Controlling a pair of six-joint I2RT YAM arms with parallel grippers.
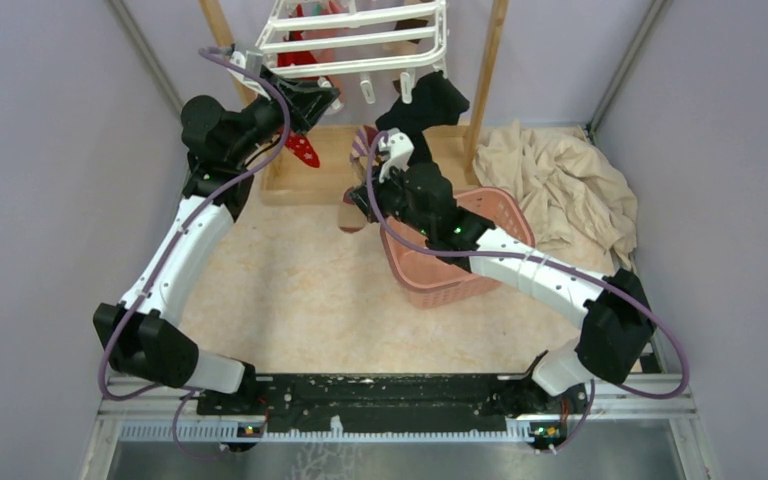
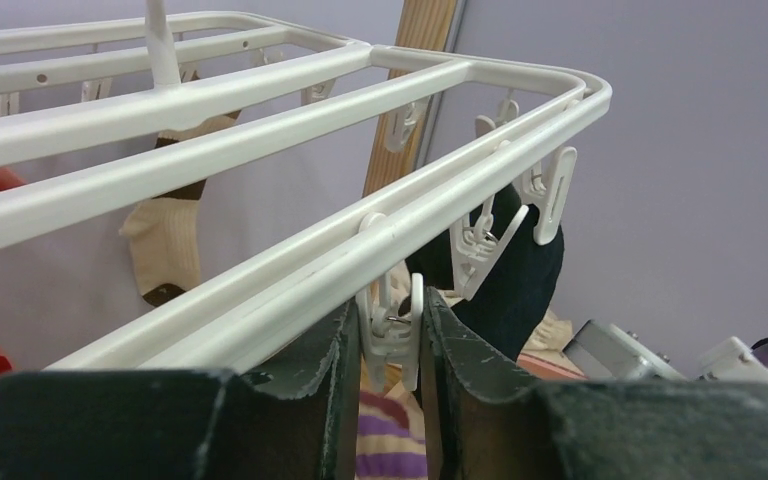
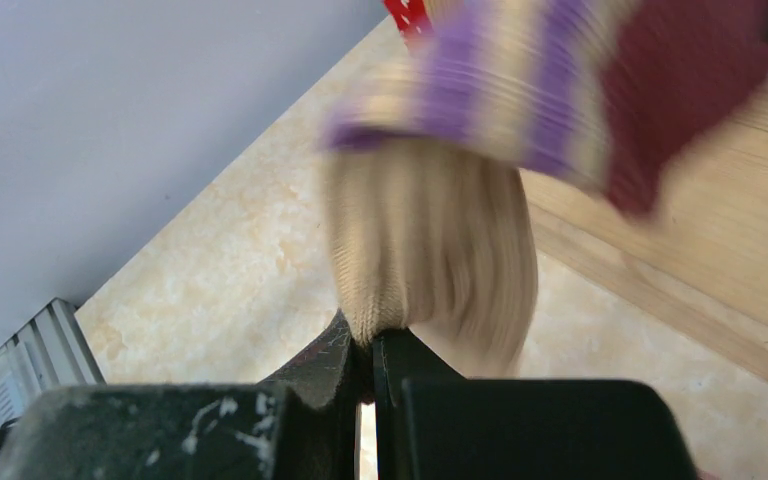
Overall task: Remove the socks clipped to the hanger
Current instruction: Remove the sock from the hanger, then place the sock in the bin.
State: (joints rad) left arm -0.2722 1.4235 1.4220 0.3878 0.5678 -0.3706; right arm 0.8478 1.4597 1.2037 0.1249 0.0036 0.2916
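The white hanger [image 1: 360,40] hangs from the wooden frame; it also shows in the left wrist view [image 2: 290,120]. My left gripper [image 1: 326,100] is up at its front bar, shut on a white clip [image 2: 392,325] and squeezing it. The striped sock [image 2: 390,440], purple, beige and maroon, shows just below that clip; I cannot tell if the clip still holds it. My right gripper [image 1: 363,198] is shut on this sock's beige part [image 3: 430,240], which looks blurred. A black sock [image 2: 515,280], a beige-and-brown sock [image 2: 165,245] and a red sock [image 1: 303,148] hang from other clips.
A pink lattice basket [image 1: 460,280] stands under my right arm. A crumpled beige cloth [image 1: 560,180] lies at the right wall. The wooden posts [image 1: 487,70] and base board [image 1: 310,185] of the frame stand behind the hanger. Purple walls close in both sides.
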